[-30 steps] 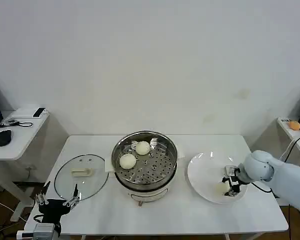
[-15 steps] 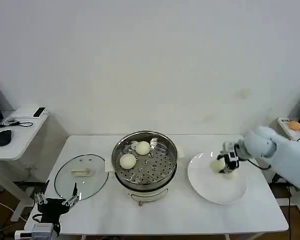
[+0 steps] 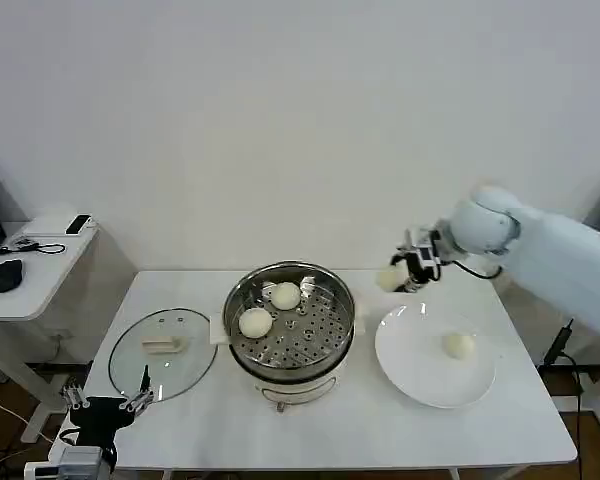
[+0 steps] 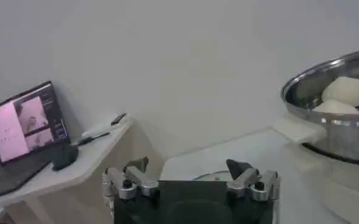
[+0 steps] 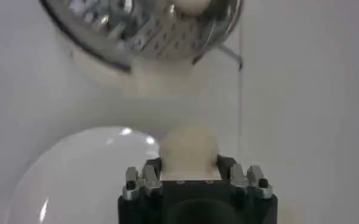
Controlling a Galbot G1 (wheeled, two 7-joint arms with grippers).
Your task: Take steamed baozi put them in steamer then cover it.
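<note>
Two cream-white round steamed buns (image 3: 270, 308) already on the perforated tray of the shiny round stainless-steel steamer (image 3: 290, 325); round glass lid (image 3: 162, 352) just ahead of the left gripper (image 3: 110, 404), jaws apart, parked high off the table edge. Third bun (image 3: 391, 277) clamped between the right gripper's (image 3: 408, 272) jaws, airborne beyond the steamer rim; fourth bun (image 3: 459, 345) below and behind, on the flat white plate (image 3: 420, 370). Risk: soft dough slipping or squashing under a hard squeeze, or dropping short onto the table. Right wrist view: bun (image 5: 189, 151) bulging past the fingers (image 5: 225, 164), also seen from the head.
</note>
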